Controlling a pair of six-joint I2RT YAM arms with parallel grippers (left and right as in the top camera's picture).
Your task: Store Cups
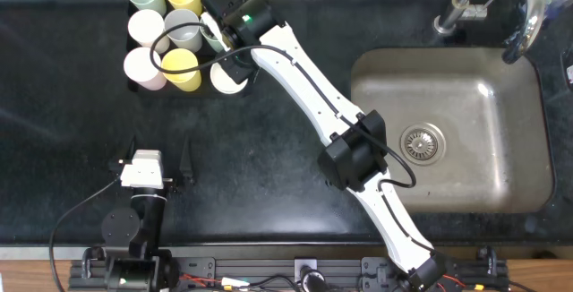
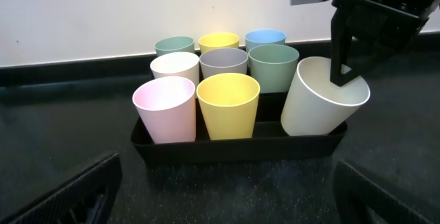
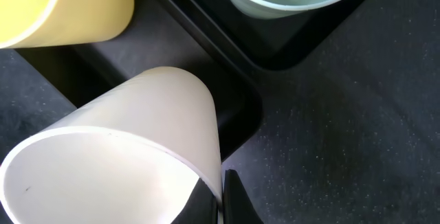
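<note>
Okay, right gripper [image 2: 347, 71] is pinching a tilted cream plastic cup [image 2: 313, 107] into the black plastic tray [image 2: 234, 152], last slot, needing uprighting next.

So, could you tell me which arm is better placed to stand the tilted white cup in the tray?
Right. The right gripper grips the rim of the white cup, tilted in the tray corner; the left gripper sits open, well back.

A tilted cream cup [image 3: 137, 135] leans in the black tray [image 3: 239, 106] beside a yellow cup [image 3: 62, 7]
</note>
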